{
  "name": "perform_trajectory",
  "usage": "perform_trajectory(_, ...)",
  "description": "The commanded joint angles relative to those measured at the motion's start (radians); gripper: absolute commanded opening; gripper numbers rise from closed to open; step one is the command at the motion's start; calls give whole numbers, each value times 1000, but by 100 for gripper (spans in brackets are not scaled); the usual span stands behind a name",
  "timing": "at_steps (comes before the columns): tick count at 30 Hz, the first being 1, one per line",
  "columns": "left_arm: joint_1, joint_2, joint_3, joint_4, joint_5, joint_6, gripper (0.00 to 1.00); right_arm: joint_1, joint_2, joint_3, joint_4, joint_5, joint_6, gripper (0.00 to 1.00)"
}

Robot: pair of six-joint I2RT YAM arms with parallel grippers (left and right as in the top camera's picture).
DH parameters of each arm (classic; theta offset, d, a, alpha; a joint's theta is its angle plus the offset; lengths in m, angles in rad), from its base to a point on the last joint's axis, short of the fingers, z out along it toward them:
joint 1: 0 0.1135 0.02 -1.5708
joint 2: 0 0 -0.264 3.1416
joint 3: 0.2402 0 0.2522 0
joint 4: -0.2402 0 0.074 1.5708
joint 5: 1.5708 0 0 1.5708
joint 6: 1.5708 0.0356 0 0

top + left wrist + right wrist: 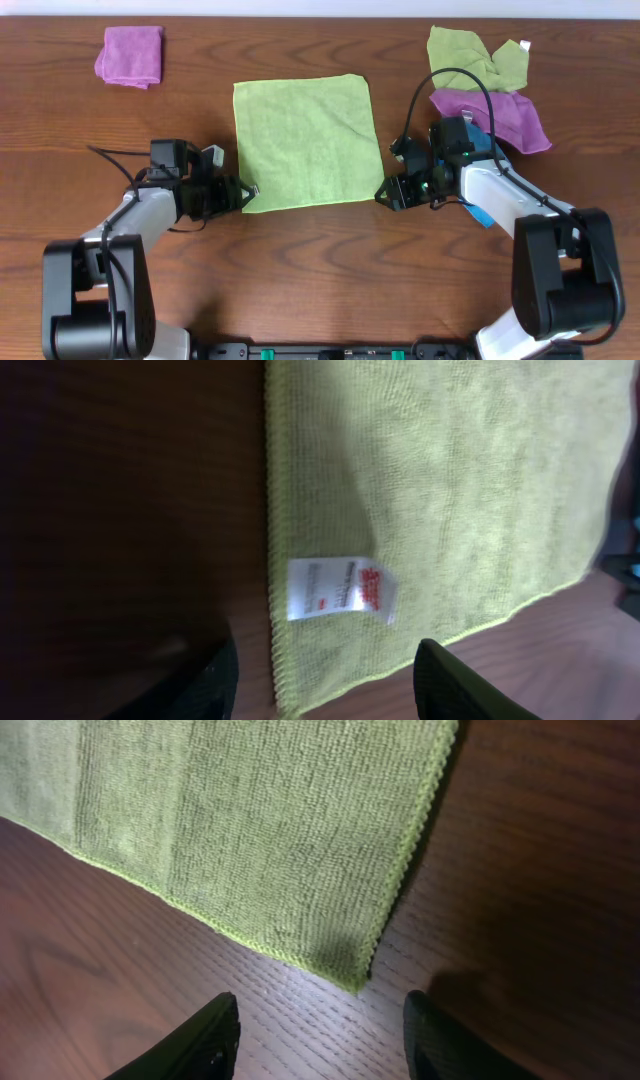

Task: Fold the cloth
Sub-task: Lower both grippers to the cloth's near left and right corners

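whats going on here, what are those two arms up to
Two robot arms are getting set to fold the green cloth, which lies flat and unfolded on the table. The left claw is open at the near-left corner, by the white label. The right claw is open at the near-right corner. Neither grips the cloth yet. A folded purple cloth, a crumpled green cloth and a second purple cloth lie farther back.

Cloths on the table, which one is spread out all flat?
The big green cloth in the middle. The folded purple cloth sits top left; the crumpled green cloth and crumpled purple cloth are bunched at right.
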Motion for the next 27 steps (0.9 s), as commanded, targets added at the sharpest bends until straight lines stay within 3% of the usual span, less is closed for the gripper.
perform_trajectory(1,1,48,-2,-3,57,-14,58,2,26,-7,-4,8,8,54)
perform_trajectory(13,2,69,-2,-116,61,8,56,3,124,-7,10,8,40,51)
perform_trajectory(15,1,69,-2,-128,60,8,54,6,124,-7,19,8,53,47)
perform_trajectory(18,2,69,-2,-132,60,8,38,16,124,-7,25,9,59,31)
perform_trajectory(21,2,69,-2,-131,58,7,6,29,124,-7,32,9,69,6)
perform_trajectory(22,2,69,-2,-130,53,6,6,30,124,-7,36,8,78,1)
perform_trajectory(27,2,69,-2,-110,32,-5,6,31,123,1,40,0,98,2)
